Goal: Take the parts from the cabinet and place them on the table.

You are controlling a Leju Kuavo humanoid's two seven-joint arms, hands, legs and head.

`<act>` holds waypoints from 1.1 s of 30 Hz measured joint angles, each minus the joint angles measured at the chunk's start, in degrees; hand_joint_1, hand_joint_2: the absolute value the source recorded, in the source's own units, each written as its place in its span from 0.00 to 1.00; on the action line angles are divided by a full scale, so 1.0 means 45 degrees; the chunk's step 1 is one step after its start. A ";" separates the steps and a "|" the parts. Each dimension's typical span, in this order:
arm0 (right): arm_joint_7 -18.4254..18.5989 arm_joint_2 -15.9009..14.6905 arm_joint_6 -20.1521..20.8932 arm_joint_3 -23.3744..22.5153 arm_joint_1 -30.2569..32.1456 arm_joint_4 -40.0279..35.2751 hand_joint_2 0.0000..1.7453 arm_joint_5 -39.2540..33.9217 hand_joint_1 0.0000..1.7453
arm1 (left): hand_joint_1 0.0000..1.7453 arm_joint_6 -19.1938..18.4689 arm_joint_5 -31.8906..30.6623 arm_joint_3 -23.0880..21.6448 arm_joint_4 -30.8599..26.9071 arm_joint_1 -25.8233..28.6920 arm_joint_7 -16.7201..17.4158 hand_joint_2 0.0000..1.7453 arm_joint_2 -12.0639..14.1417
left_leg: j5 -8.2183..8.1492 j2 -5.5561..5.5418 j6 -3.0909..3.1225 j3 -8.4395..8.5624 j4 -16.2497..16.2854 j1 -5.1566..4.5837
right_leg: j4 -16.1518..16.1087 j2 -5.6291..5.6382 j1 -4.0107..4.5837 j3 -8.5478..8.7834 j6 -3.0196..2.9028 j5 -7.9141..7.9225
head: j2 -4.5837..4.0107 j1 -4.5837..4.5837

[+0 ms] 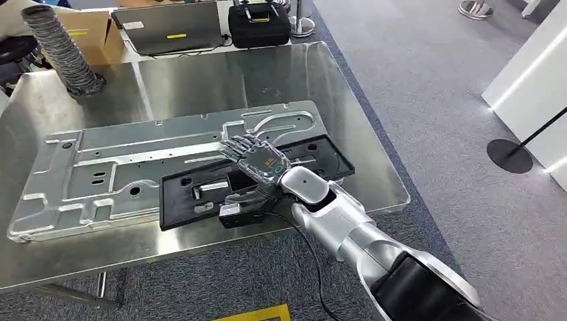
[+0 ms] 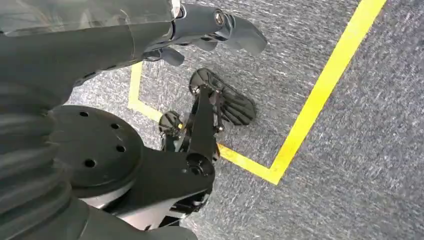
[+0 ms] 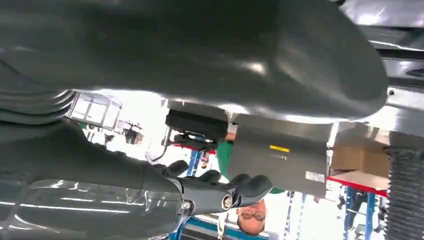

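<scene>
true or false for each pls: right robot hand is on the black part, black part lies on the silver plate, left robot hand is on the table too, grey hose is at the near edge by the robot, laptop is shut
1. The right robot hand is on the black part. False: it is in the air above that part.
2. The black part lies partly on the silver plate. True.
3. The left robot hand is on the table too. False: the left wrist view shows it hanging over grey carpet with a yellow line.
4. The grey hose is at the table's near edge. False: it stands at the far left corner.
5. The laptop is shut. False.
</scene>
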 joint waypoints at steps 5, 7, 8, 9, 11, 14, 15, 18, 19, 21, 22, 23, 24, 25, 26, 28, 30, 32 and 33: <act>0.0049 -0.0005 0.0034 -0.0146 -0.0588 -0.0272 0.00 0.0005 0.00 | 0.00 0.0010 0.0107 0.0019 0.0000 0.0012 -0.0058 1.00 -0.0015 | -0.0017 -0.0021 -0.0190 -0.0023 0.0004 -0.0070 | -0.3908 -0.0002 0.0156 0.1820 -0.0347 0.1580 | 0.0000 -0.0010; 0.0048 -0.0015 0.0034 -0.0184 -0.0672 -0.0368 0.00 0.0005 0.00 | 0.00 0.0019 0.0165 0.0048 0.0000 0.0057 -0.0101 1.00 -0.0015 | 0.0009 -0.0009 -0.0324 0.0016 -0.0064 -0.0035 | -0.3893 0.0011 0.0193 0.1798 -0.0436 0.1581 | 0.0000 -0.0015; 0.0049 -0.0015 0.0034 -0.0219 -0.0752 -0.0437 0.00 0.0005 0.00 | 0.00 0.0015 0.0204 0.0083 0.0000 0.0065 -0.0141 0.00 -0.0015 | 0.0014 -0.0012 -0.0408 0.0044 -0.0104 -0.0066 | -0.4000 0.0014 0.0153 0.1819 -0.0521 0.1640 | 0.0000 -0.0005; 0.0049 -0.0010 0.0039 -0.0238 -0.0853 -0.0543 0.00 0.0000 0.00 | 0.00 0.0010 0.0228 0.0102 0.0000 0.0085 -0.0184 0.00 -0.0005 | -0.0106 0.0006 -0.0450 -0.0003 0.0025 -0.0032 | -0.4156 -0.0031 0.0023 0.1909 -0.0602 0.1734 | 0.0000 -0.0030; 0.0049 -0.0010 0.0097 -0.0257 -0.1156 -0.0708 0.00 -0.0010 0.00 | 0.00 -0.0019 0.0262 0.0136 0.0000 0.0115 -0.0267 0.00 -0.0005 | -0.0984 0.0004 -0.0484 -0.0596 0.1391 -0.0057 | -0.4215 -0.0029 0.0041 0.1932 -0.0726 0.1757 | 0.0000 -0.0063; 0.0053 -0.0029 0.0219 -0.0350 -0.1280 -0.0977 0.00 -0.0078 0.00 | 0.00 -0.0107 0.0326 0.0233 0.0000 0.0187 -0.0243 0.00 -0.0005 | -0.1933 0.0007 -0.0574 -0.1842 0.4053 -0.0031 | -0.4183 -0.0030 0.0092 0.1930 -0.0756 0.1735 | 0.0000 -0.0063; 0.0053 -0.0034 0.0247 -0.0369 -0.1322 -0.1073 0.00 -0.0087 0.00 | 0.00 -0.0117 0.0374 0.0253 0.0000 0.0214 -0.0238 0.00 -0.0005 | -0.1678 0.0008 -0.0581 -0.1793 0.3908 -0.0024 | -0.4159 -0.0023 0.0092 0.1936 -0.0761 0.1719 | 0.0000 -0.0053; 0.0053 -0.0058 0.0408 -0.0457 -0.1581 -0.1458 0.00 -0.0175 0.00 | 0.00 -0.0146 0.0408 0.0311 0.0000 0.0201 -0.0238 0.00 -0.0005 | -0.0011 0.0046 -0.0552 -0.0309 0.0781 0.0014 | -0.3968 0.0019 0.0063 0.1948 -0.0644 0.1575 | 0.0000 -0.0058; 0.0053 -0.0078 0.0442 -0.0466 -0.1696 -0.1535 0.00 -0.0194 0.00 | 0.00 -0.0151 0.0408 0.0321 0.0000 0.0194 -0.0229 0.00 -0.0010 | -0.0151 0.0070 -0.0516 -0.0010 0.0234 -0.0001 | -0.3894 0.0027 0.0117 0.1898 -0.0569 0.1519 | 0.0000 -0.0053; 0.0078 -0.0136 0.0481 -0.0505 -0.1800 -0.1744 0.00 -0.0228 0.00 | 0.00 -0.0160 0.0413 0.0325 0.0000 0.0163 -0.0160 0.00 -0.0010 | -0.0090 0.0017 -0.0363 -0.0067 0.0131 -0.0040 | -0.3845 0.0038 0.0164 0.1812 -0.0454 0.1545 | 0.0000 -0.0039; 0.0078 -0.0151 0.0481 -0.0520 -0.1803 -0.1812 0.00 -0.0233 0.00 | 0.00 -0.0150 0.0413 0.0330 0.0000 0.0168 -0.0136 0.00 -0.0010 | -0.0085 -0.0006 -0.0302 -0.0072 0.0134 -0.0061 | -0.3866 0.0031 0.0169 0.1820 -0.0405 0.1558 | 0.0005 -0.0063; 0.0082 -0.0180 0.0471 -0.0520 -0.1808 -0.1908 0.00 -0.0238 0.00 | 0.00 -0.0146 0.0447 0.0340 0.0000 0.0164 -0.0073 0.00 -0.0010 | -0.0063 -0.0012 -0.0225 -0.0078 0.0125 -0.0092 | -0.3885 0.0015 0.0141 0.1828 -0.0339 0.1576 | 0.0000 -0.0058; 0.0083 -0.0199 0.0466 -0.0524 -0.1824 -0.1997 0.00 -0.0248 0.00 | 0.00 -0.0146 0.0462 0.0345 0.0000 0.0166 -0.0019 0.00 -0.0039 | 0.0006 0.0003 -0.0112 -0.0046 0.0030 -0.0002 | -0.3848 0.0025 0.0138 0.1796 -0.0274 0.1508 | 0.0005 -0.0073; 0.0078 -0.0238 0.0461 -0.0534 -0.1854 -0.2074 0.00 -0.0267 0.00 | 0.00 -0.0146 0.0500 0.0350 0.0000 0.0141 0.0064 0.00 -0.0044 | 0.0025 0.0009 -0.0064 -0.0043 0.0002 0.0003 | -0.3551 0.0020 0.0103 0.1689 -0.0196 0.1241 | 0.0000 -0.0024; 0.0078 -0.0262 0.0461 -0.0534 -0.1890 -0.2156 0.00 -0.0286 0.00 | 0.00 -0.0117 0.0519 0.0364 0.0000 0.0110 0.0228 0.00 -0.0044 | 0.0040 0.0012 -0.0001 -0.0056 -0.0002 0.0003 | -0.2749 0.0016 0.0080 0.1329 -0.0119 0.0759 | 0.0005 0.0029; 0.0078 -0.0306 0.0461 -0.0534 -0.1861 -0.2220 0.00 -0.0301 0.00 | 0.00 0.0122 0.0486 0.0393 0.0000 0.0107 0.0476 0.00 -0.0063 | 0.0049 0.0014 0.0017 -0.0079 0.0010 -0.0008 | -0.0591 0.0012 0.0033 0.0309 -0.0019 -0.0172 | 0.0000 0.0020; 0.0078 -0.0354 0.0466 -0.0524 -0.1771 -0.2273 0.00 -0.0301 0.00 | 0.00 0.0446 0.0408 0.0398 0.0000 0.0129 0.0670 0.00 -0.0068 | 0.0057 0.0009 0.0028 -0.0082 0.0022 -0.0010 | 0.0282 0.0012 0.0029 -0.0147 -0.0007 -0.0234 | 0.0000 0.0024; 0.0082 -0.0374 0.0467 -0.0520 -0.1775 -0.2403 0.00 -0.0301 0.00 | 0.00 0.0602 0.0374 0.0398 0.0000 0.0126 0.0690 0.00 -0.0078 | 0.0057 -0.0014 0.0027 -0.0077 0.0030 -0.0029 | -0.1329 0.0014 0.0042 0.0609 -0.0136 0.0753 | 0.0000 0.0024; 0.0092 -0.0374 0.0471 -0.0520 -0.1801 -0.2482 0.00 -0.0306 0.00 | 0.00 0.0636 0.0364 0.0398 0.0000 0.0114 0.0699 0.00 -0.0092 | 0.0058 -0.0024 0.0024 -0.0065 0.0026 -0.0057 | -0.2688 0.0018 0.0079 0.1279 -0.0263 0.1373 | 0.0000 0.0019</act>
